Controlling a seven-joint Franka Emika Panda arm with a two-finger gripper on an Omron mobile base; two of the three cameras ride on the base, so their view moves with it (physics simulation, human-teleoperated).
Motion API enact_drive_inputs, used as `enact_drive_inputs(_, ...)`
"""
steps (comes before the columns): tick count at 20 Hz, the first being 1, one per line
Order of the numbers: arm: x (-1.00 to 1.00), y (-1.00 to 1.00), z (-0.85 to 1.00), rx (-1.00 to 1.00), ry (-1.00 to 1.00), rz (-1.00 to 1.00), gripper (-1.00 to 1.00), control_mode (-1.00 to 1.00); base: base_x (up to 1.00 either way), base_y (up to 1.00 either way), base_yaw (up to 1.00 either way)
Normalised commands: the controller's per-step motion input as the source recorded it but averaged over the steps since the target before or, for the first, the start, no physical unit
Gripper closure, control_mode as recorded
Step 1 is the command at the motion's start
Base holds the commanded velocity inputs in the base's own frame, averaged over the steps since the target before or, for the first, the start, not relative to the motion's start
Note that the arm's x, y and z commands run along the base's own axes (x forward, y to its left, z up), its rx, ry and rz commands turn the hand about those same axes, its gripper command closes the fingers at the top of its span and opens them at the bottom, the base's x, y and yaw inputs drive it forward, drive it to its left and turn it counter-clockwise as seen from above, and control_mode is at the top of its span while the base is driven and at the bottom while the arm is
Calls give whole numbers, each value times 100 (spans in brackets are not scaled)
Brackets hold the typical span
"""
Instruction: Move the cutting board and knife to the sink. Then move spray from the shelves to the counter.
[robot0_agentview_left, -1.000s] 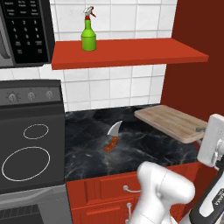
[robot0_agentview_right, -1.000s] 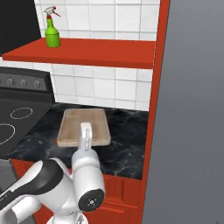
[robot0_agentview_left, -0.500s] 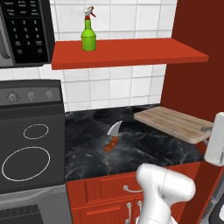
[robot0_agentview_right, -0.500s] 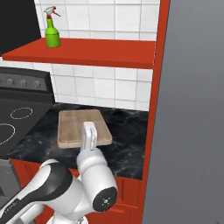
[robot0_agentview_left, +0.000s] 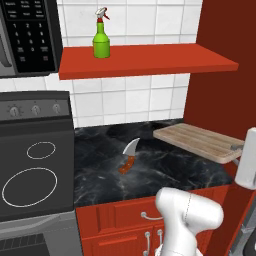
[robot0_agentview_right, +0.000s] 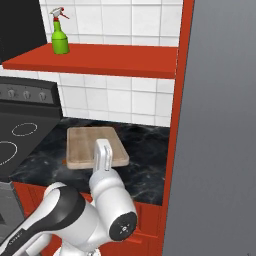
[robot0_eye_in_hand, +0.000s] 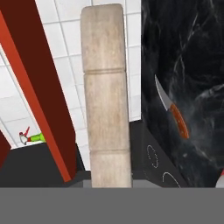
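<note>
Jaws clenched on the near edge of the cutting board (robot0_agentview_left: 202, 141). Hand view looks straight along the board's thin edge, so the grip is on the end and the slab runs away from the camera. The fingertips themselves are hidden behind the white wrist in the right base view, so I'm reading the grip from the board's pose.

The board looks lifted: in the left base view its right end overhangs the desk (robot0_agentview_left: 105, 165) edge next to the wrist, and the slab seems to float above the black marble. Can't confirm full clearance, the view is too shallow. An end grip makes sense here: a flat board gives no purchase from above, so clamp the edge and carry it out level.

Knife (robot0_agentview_left: 129, 157) lies loose on the desk, left of the board and well apart from it, blade toward the wall, reddish handle toward the robot. Untouched.

Stove (robot0_agentview_left: 35, 170) is further left. No sink in frame, so the base probably has to drive before the drop.

Farthest back: spray (robot0_agentview_left: 101, 33) stands upright on the shelf (robot0_agentview_left: 150, 59) near its left end, against the tiled wall. Not started; it's the last leg.
</note>
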Motion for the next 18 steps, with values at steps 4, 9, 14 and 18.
enact_drive_inputs(4,-1,0,0,0,0,0,100,100,-3,0,0)
enact_drive_inputs(9,0,0,0,0,0,0,100,100,-40,8,0)
enact_drive_inputs(14,0,0,0,0,0,0,100,100,-65,5,20)
enact_drive_inputs(18,0,0,0,0,0,0,100,100,-44,20,61)
